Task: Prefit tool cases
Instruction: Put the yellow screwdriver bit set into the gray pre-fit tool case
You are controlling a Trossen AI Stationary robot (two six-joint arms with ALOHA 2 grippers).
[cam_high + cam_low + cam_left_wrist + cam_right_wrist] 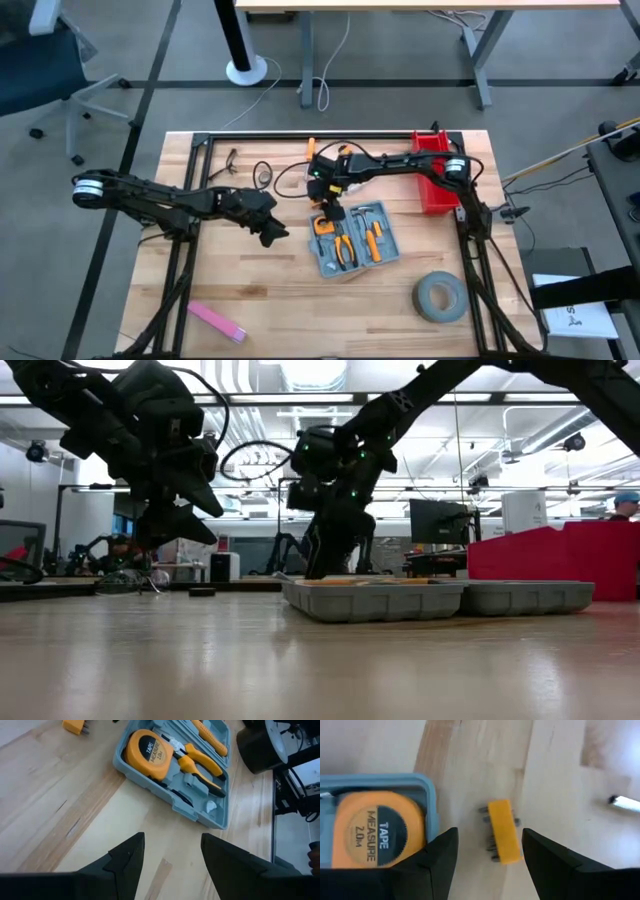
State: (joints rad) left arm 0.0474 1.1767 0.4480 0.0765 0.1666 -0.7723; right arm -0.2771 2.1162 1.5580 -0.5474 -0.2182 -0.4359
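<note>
The blue-grey tool case (352, 240) lies opened flat on the wooden table, both halves (370, 598) resting on their outer shells. Its recesses hold a yellow tape measure (146, 751), orange-handled pliers (200, 762) and other orange tools. A small yellow bit holder (502, 831) lies on the table just beyond the case's tape-measure corner (427, 787). My right gripper (489, 837) hangs open over it, pointing down, one finger on each side and not touching it (330, 212). My left gripper (172, 840) stands open above bare table left of the case (275, 235).
A red bin (433, 175) stands at the table's far right, behind the case. A grey tape roll (440, 297) lies near the front right and a flat pink piece (217, 320) near the front left. Small dark items and a cable (262, 175) lie at the far left.
</note>
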